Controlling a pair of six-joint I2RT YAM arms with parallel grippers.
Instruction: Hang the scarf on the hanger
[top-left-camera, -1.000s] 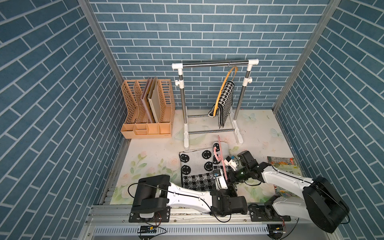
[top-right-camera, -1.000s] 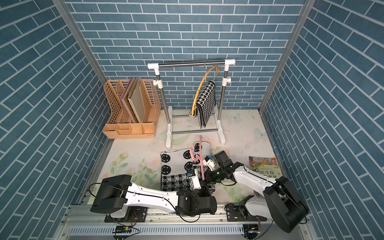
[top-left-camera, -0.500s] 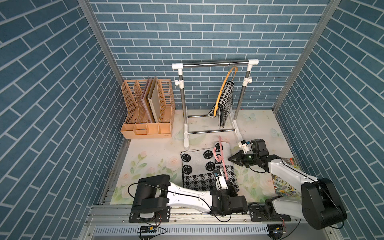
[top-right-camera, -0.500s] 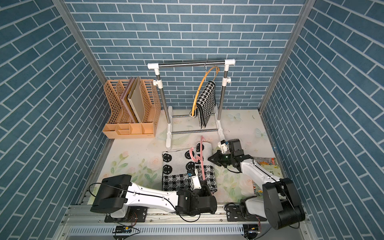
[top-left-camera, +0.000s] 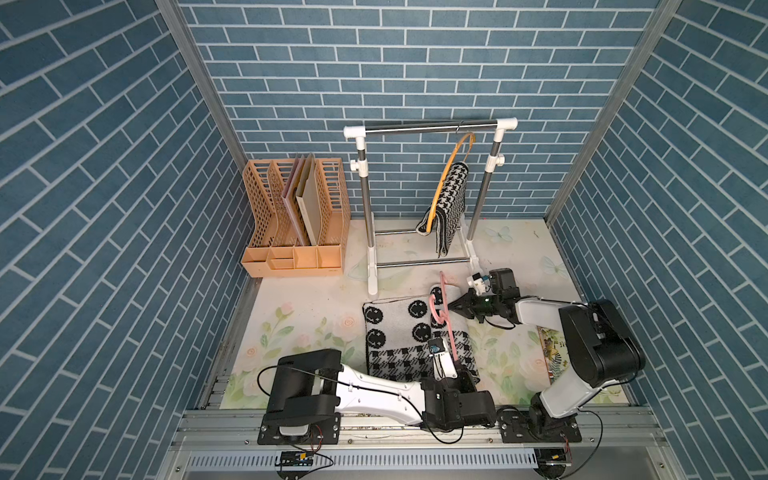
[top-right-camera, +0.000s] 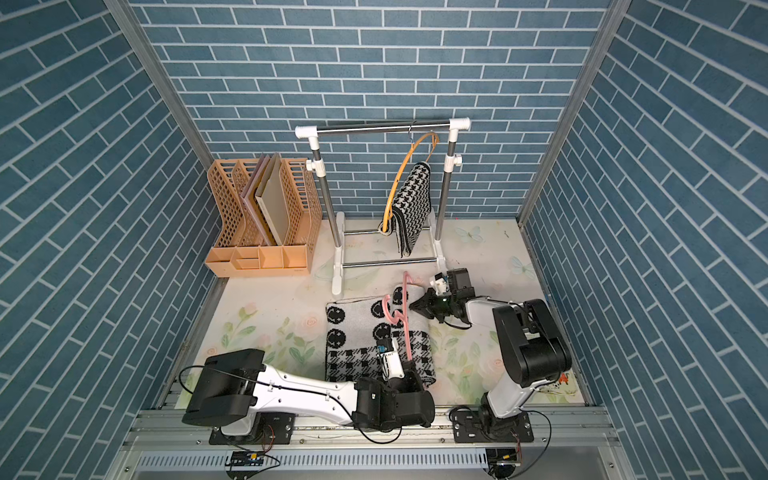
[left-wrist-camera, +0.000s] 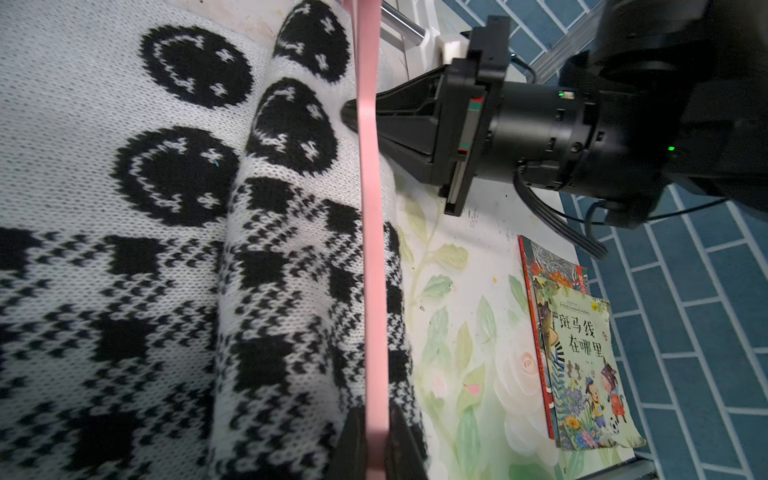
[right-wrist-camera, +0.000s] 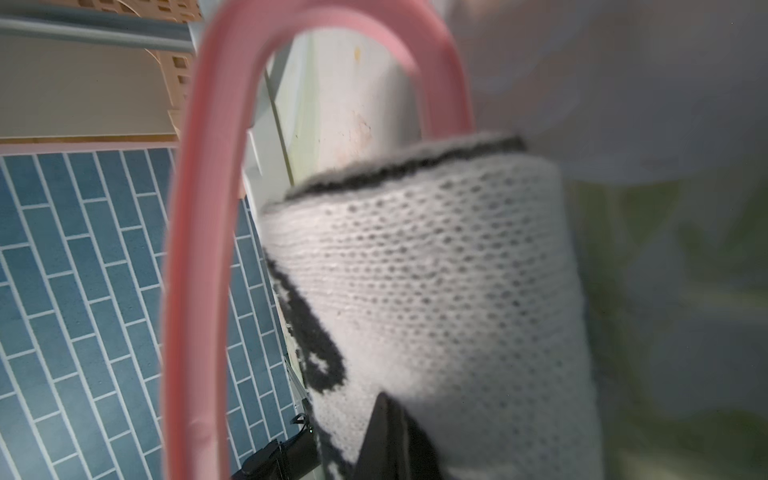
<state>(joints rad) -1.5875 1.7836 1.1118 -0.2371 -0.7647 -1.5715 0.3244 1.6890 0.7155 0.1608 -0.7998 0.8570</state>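
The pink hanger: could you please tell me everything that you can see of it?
The pink hanger is thin and smooth and looks like plastic, with a curved hook and a rounded loop. In both top views it shows almost edge-on, so it seems to stand on edge over the black-and-white scarf rather than lie flat. The left gripper is shut on one end of it. In the right wrist view a rolled fold of the scarf passes through its loop.
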